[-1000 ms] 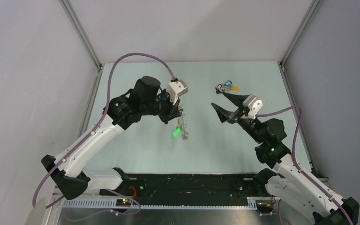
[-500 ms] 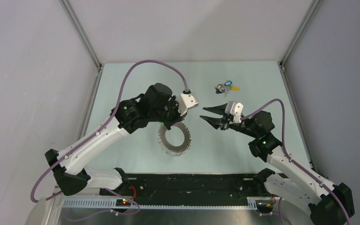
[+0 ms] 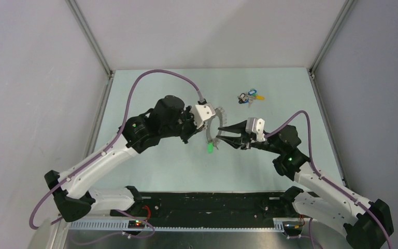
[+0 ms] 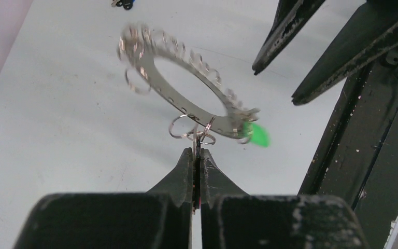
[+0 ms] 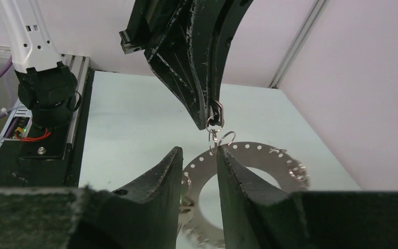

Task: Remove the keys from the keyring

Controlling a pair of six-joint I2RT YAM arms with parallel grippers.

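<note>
The keyring (image 3: 221, 112) is a large silvery ring rimmed with small wire loops, held in the air tilted between the arms. My left gripper (image 3: 208, 126) is shut on one of its small wire loops (image 4: 197, 136), and the ring (image 4: 158, 85) hangs from that loop. A bright green key (image 3: 208, 149) dangles from the ring's low edge and also shows in the left wrist view (image 4: 257, 136). My right gripper (image 3: 218, 134) is open, its fingertips (image 5: 221, 151) right at the ring's rim (image 5: 259, 155). The dark-and-whitish key cannot be made out.
A small bunch of keys with blue and yellow heads (image 3: 250, 97) lies on the pale table (image 3: 150, 166) behind the grippers. Grey walls and metal posts close off the back and sides.
My left gripper has kept hold of the keyring and barely moved. My right gripper has moved left, up to the ring's rim.
</note>
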